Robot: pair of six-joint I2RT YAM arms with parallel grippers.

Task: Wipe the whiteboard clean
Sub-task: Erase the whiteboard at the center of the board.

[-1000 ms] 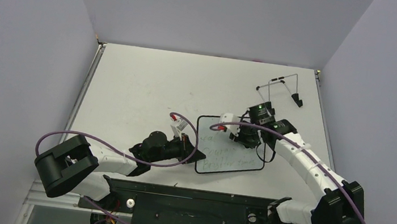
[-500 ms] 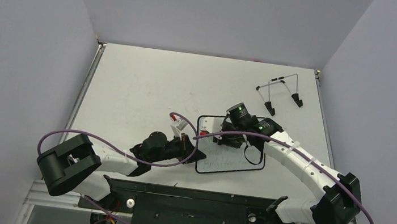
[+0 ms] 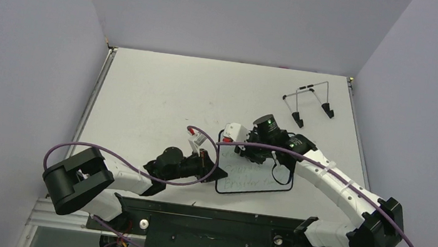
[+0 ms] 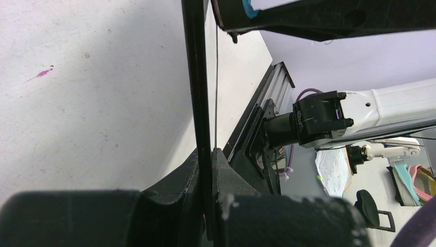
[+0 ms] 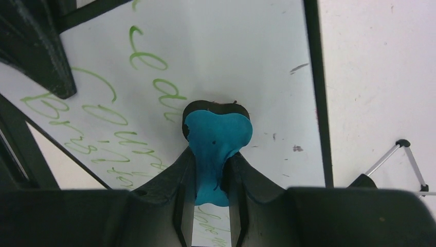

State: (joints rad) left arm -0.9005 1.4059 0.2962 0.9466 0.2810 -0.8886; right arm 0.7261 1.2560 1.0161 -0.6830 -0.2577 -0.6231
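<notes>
Right gripper (image 5: 212,157) clamps blue bone-shaped eraser (image 5: 218,131) against white black-rimmed whiteboard (image 5: 231,51); left gripper (image 4: 207,155) pinches its rim, by grey worktop (image 3: 157,91) near edge.

The overhead camera hangs high behind the arm bases and looks down on the whole table (image 3: 157,91). The left wrist camera sits tight against the whiteboard (image 4: 196,77) rim, sighting along it. The right wrist camera faces the board's surface from close by. All three views share that board.

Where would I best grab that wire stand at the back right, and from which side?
Probably the thin crossbar of the wire stand, coming from above with jaws across the wire: it is slim and stands apart from the whiteboard.
</notes>
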